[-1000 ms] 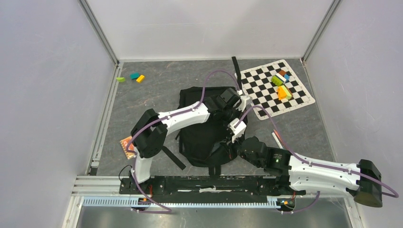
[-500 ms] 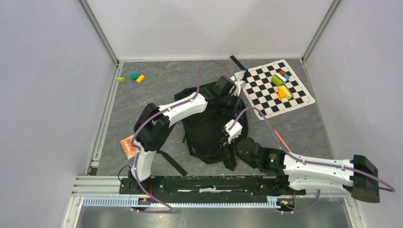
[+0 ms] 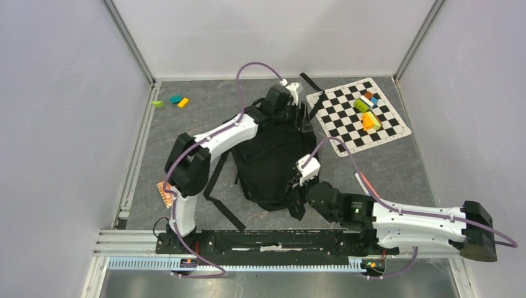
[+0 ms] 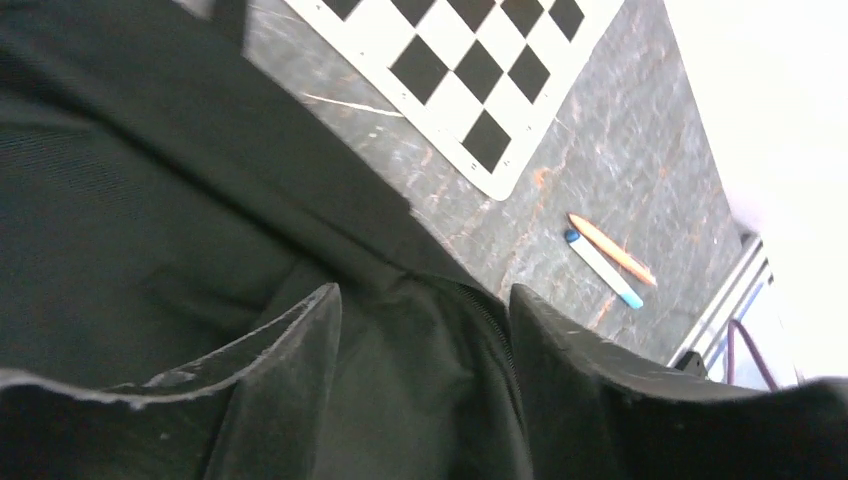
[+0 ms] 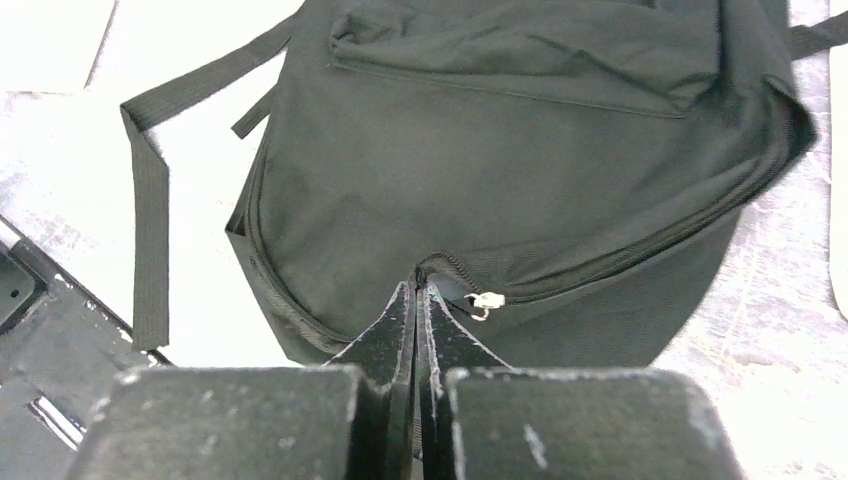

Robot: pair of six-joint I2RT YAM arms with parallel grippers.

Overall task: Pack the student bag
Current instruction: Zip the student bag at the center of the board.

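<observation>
As the student bag (image 3: 270, 161) lies flat at the centre of the table (image 3: 198, 124), with its near end toward the arm bases and its far end just beside the checkered mat (image 3: 360, 121), both arms can reach it.

The right gripper (image 5: 420, 300) is fully closed at the near rim. Its fingertips meet on the zip seam, just beside the silver zip pull (image 5: 487, 300), and it appears to nip a thin fold of fabric there. The left gripper (image 4: 425, 350) stands over the far end with its fingers parted to a moderate gap. Bag fabric lies beneath and between them, but nothing is clamped.

Handling, as judged from here:
- The bag is soft black cloth with no frame. It is slumped and probably near empty, so it should be light.
- It will likely sag, fold and drag rather than lift as one piece.
- The weave looks matte and should give fair friction.
- It is not fragile.

Recommended grip points are the seam along the zip, the zip pull for opening, or a bunched fold at the top edge. Avoid the loose strap (image 5: 150, 230) trailing onto the table, since pulling it would only swing the bag. To open the compartment, one hand should anchor the fabric while the other draws the pull.

Two pens (image 4: 605, 255) lie on the table apart from the bag, past the mat corner.
</observation>
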